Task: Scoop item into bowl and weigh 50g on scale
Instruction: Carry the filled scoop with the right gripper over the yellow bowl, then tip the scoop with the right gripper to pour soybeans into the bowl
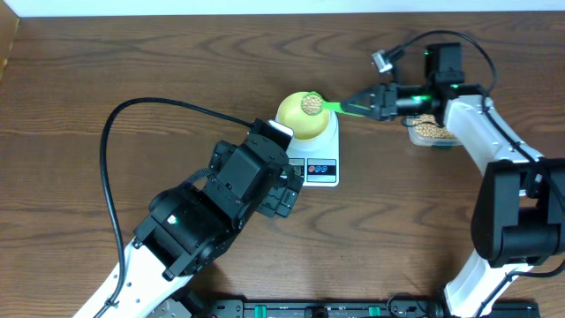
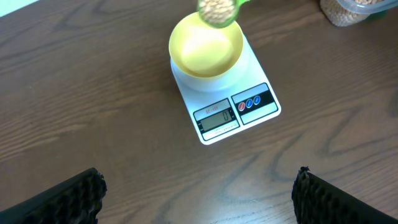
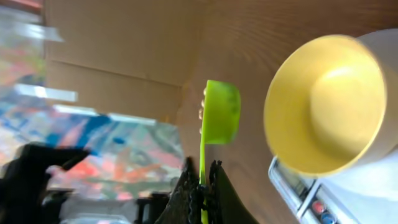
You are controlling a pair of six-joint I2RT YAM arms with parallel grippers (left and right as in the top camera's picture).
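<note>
Overhead, the right arm stretches near the far edge of the wooden bench [image 1: 132,62], right claw [image 1: 360,102] grasping a green scoop [image 1: 331,108] of beans [image 1: 311,104] above the bowl [image 1: 293,124]; left claw [image 2: 199,193] hangs released.

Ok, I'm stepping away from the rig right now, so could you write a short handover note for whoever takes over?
Left gripper: open, empty, hovering in front of the scale.
Right gripper: shut on the handle of the green plastic scoop, which carries small tan beans above the bowl.
The small pale yellow bowl sits on the flat white digital scale. The bowl looks empty and the display reads zero.
The clear plastic tub of beans stands beside the right arm.
Done: scoop filled.
Left: tip it in, then repeat to the target weight.
</note>
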